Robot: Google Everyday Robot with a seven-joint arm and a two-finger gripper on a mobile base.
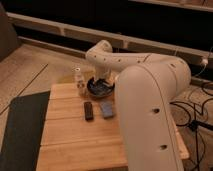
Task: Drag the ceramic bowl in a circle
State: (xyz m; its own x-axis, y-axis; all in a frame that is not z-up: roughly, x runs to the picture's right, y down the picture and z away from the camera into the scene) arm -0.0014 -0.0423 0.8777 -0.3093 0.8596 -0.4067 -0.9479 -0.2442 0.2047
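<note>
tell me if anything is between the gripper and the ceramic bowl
Nothing visible: the gripper is right at the ceramic bowl. For circling, the small bottle stands close at the bowl's picture-left, and the black bar lies just in front.

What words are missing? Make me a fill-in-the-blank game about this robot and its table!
1. The ceramic bowl sits on a table made of ____.
2. The robot's tool is down at the ____.
3. In the picture, the small pale bottle stands on the bowl's ____ side.
4. The flat bar nearer the front is coloured ____.

Missing words: wood, bowl, left, black.
</note>
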